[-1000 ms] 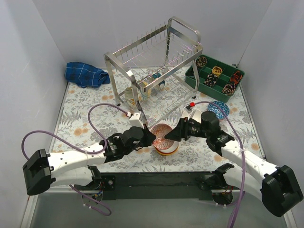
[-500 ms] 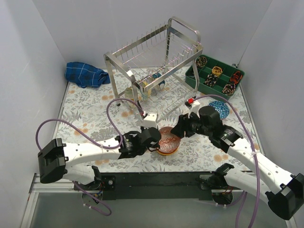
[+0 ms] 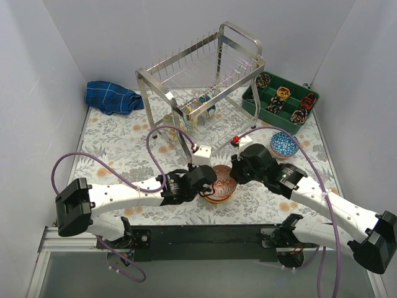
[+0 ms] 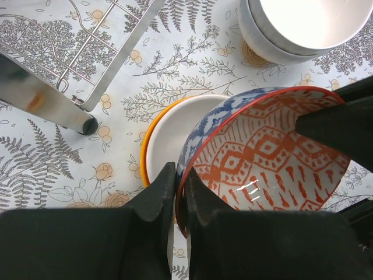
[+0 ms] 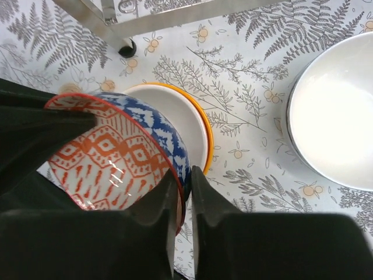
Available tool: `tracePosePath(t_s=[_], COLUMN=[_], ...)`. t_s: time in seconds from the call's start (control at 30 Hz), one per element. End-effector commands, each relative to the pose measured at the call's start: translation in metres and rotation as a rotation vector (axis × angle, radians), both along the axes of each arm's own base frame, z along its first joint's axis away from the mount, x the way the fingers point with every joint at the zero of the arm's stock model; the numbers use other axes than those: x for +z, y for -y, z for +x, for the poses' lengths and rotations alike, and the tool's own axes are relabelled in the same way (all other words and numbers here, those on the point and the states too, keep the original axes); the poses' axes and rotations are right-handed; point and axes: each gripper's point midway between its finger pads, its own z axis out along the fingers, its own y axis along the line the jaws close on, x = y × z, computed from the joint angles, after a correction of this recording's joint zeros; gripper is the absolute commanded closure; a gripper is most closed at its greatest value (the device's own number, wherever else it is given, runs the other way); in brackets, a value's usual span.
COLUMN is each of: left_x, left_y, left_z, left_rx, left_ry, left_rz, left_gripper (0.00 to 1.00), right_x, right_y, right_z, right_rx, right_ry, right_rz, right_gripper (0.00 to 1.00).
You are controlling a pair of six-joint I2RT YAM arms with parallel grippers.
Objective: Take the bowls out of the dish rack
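A red-and-white patterned bowl with a blue outside sits tilted over an orange-rimmed bowl on the tablecloth. My left gripper is shut on its near rim, one finger inside and one outside. My right gripper is shut on the opposite rim of the same bowl. In the top view both grippers meet at this bowl, in front of the dish rack. More bowls stand in the rack's lower tier.
A white bowl stands on the cloth close to the held bowl. A blue patterned bowl lies to the right. A rack leg is near my left gripper. A green divided tray is at the back right and a blue cloth at the back left.
My right gripper has moved in and shut on the patterned bowl's rim. The left arm has swung right, still holding the bowl, which has tipped.
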Motion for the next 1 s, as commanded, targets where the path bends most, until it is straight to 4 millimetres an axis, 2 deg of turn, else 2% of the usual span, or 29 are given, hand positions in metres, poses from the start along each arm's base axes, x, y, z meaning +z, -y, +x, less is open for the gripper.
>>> tracePosePath(t_s=[0.0,0.03,0.13,0.17,0.27,0.3,0.37,0.4,0.47,0.5,0.53,0.6,0.63,0.7,0.73,0.77,0.8,0.83,0.97], left_x=[0.031,0.031,0.036,0.04,0.049,0.057,0.063,0.073,0.08,0.08,0.086,0.084,0.086,0.085,0.082,0.079,0.076,0.071,0.07], left_y=[0.011,0.01,0.007,0.004,0.0,-0.002,-0.006,-0.009,-0.014,-0.016,-0.019,-0.027,-0.031,-0.041,-0.045,-0.048,-0.059,-0.064,-0.087], left_z=[0.005,0.005,0.005,0.005,0.004,0.004,0.003,0.002,0.001,0.001,0.0,0.001,0.0,0.005,0.004,0.005,0.015,0.017,0.028], left_rx=[0.007,0.007,0.01,0.013,0.003,0.005,-0.002,-0.003,-0.014,-0.021,-0.031,-0.038,-0.042,-0.036,-0.052,-0.056,-0.029,-0.033,-0.03], left_ry=[0.053,0.054,0.063,0.071,0.088,0.1,0.113,0.124,0.143,0.149,0.16,0.166,0.165,0.161,0.147,0.138,0.127,0.108,0.09], left_rz=[-0.073,-0.073,-0.085,-0.095,-0.104,-0.12,-0.128,-0.151,-0.156,-0.153,-0.163,-0.136,-0.139,-0.125,-0.131,-0.129,-0.122,-0.12,-0.136], left_gripper=[1.0,1.0,0.84,0.71,0.53,0.42,0.35,0.28,0.25,0.23,0.18,0.14,0.11,0.09,0.08,0.07,0.06,0.05,0.04], right_x=[0.016,0.016,0.016,0.017,0.018,0.02,0.021,0.03,0.032,0.04,0.041,0.044,0.048,0.051,0.057,0.056,0.057,0.062,0.056], right_y=[0.002,0.003,0.008,0.009,0.016,0.018,0.024,0.027,0.036,0.036,0.048,0.054,0.072,0.086,0.101,0.109,0.113,0.129,0.162], right_z=[0.014,0.015,0.019,0.022,0.026,0.029,0.032,0.038,0.043,0.046,0.056,0.061,0.073,0.083,0.093,0.099,0.101,0.111,0.13], right_rx=[-0.04,-0.045,-0.062,-0.065,-0.087,-0.096,-0.11,-0.122,-0.139,-0.135,-0.167,-0.16,-0.213,-0.248,-0.301,-0.323,-0.328,-0.381,-0.482], right_ry=[0.061,0.064,0.08,0.086,0.088,0.098,0.092,0.106,0.102,0.105,0.097,0.063,0.067,0.059,0.068,0.057,0.044,0.041,-0.032], right_rz=[-0.022,-0.027,-0.062,-0.077,-0.131,-0.147,-0.176,-0.175,-0.2,-0.184,-0.187,-0.148,-0.142,-0.136,-0.129,-0.134,-0.114,-0.094,-0.024], right_gripper=[0.97,0.99,0.99,0.99,0.99,0.99,0.99,0.99,0.99,0.99,0.99,0.99,0.99,0.99,0.99,0.99,0.99,0.99,0.99])
